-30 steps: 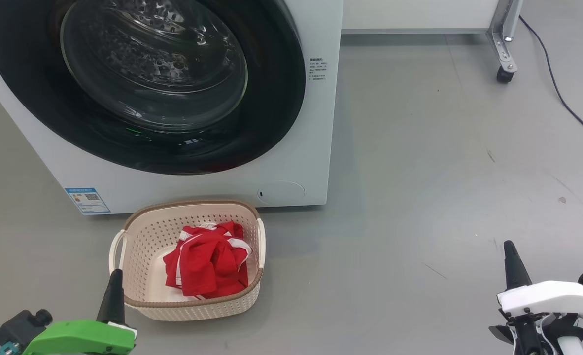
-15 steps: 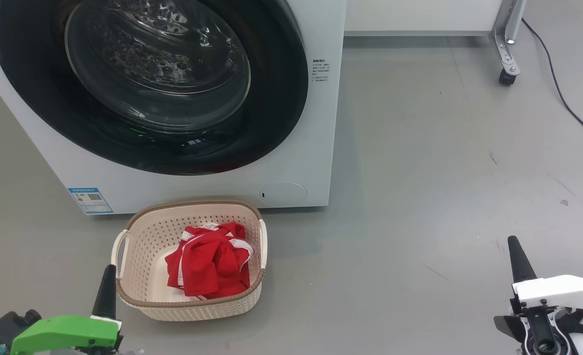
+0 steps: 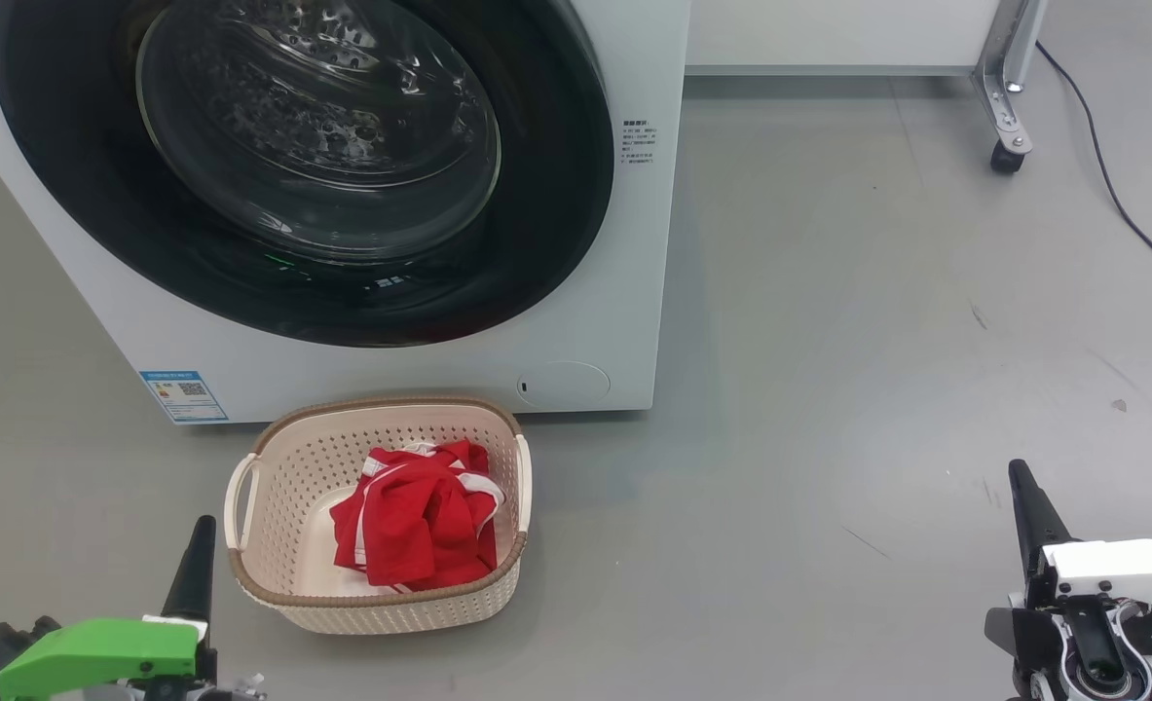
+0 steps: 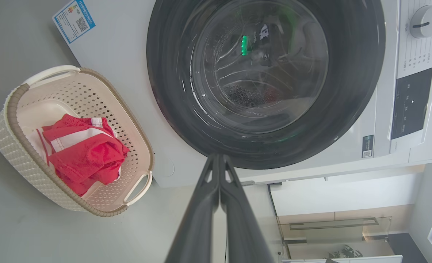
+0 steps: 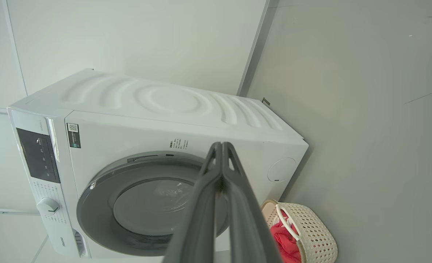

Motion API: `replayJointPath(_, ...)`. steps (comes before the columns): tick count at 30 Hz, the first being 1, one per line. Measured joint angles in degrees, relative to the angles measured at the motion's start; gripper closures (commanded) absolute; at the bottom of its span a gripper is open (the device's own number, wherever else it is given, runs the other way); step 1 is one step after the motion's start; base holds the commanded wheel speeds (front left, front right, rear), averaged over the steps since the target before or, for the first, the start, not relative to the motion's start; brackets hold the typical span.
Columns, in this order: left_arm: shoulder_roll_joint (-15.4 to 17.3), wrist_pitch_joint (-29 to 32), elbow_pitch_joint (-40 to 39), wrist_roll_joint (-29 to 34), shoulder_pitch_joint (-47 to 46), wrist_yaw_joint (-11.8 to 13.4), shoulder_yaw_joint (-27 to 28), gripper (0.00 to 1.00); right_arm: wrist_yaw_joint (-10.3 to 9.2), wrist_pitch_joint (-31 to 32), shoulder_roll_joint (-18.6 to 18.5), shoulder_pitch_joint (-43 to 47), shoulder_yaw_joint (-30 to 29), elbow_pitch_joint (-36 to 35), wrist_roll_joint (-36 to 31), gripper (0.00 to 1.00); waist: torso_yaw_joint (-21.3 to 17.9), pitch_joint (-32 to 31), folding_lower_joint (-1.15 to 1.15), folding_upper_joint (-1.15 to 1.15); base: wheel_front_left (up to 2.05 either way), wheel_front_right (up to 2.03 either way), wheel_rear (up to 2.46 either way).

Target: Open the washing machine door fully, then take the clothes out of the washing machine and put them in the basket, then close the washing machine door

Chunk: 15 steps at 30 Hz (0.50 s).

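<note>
**Red clothes in the basket, door shut, both grippers closed and empty**

Nearest in the head view, the green-housed left gripper (image 3: 203,528) sits at the lower left. Its two long dark fingers are pressed together on nothing, with the tip near the basket's left handle. The white-housed right gripper (image 3: 1021,477) is at the lower right, well apart from the basket. Its fingers are likewise pressed together and empty, and each wrist view shows its own pair meeting along their length.

Beyond them, the small cream perforated plastic basket with a brown woven-look rim (image 3: 381,401) stands on the grey floor (image 3: 829,341). It is just in front of the big white front-loading washing machine (image 3: 390,375). The bright red clothes with white stripe trim (image 3: 415,526) lie bunched inside it.

The round washing machine door, with its glossy black rim and bulging clear glass (image 3: 561,195), sits closed against the front. A small blue label (image 3: 184,394) marks the lower left corner.

The left wrist view adds a round white dial (image 4: 423,16), a dark control panel (image 4: 409,102) and perforated steel behind the glass. The right wrist view adds the machine's embossed white side panel (image 5: 172,98).

Farthest away are a metal leg on a castor (image 3: 1009,146) and a dark cable (image 3: 1101,166).
</note>
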Motion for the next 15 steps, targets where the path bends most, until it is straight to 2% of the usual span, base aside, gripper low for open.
replayJointPath(11,0.2,1.8,-0.1,-7.2,-0.9,0.0,1.3,1.0,0.66,1.9,0.2,-1.2,-1.7,0.6,7.9,1.0,0.3,-0.2,0.0,0.0,0.0,0.0,0.0)
replayJointPath(15,0.3,1.8,-0.1,-8.0,-1.1,0.0,1.5,1.0,0.67,2.2,0.3,-1.2,-1.8,0.8,8.4,1.0,0.3,-0.2,0.0,0.0,0.0,0.0,0.0)
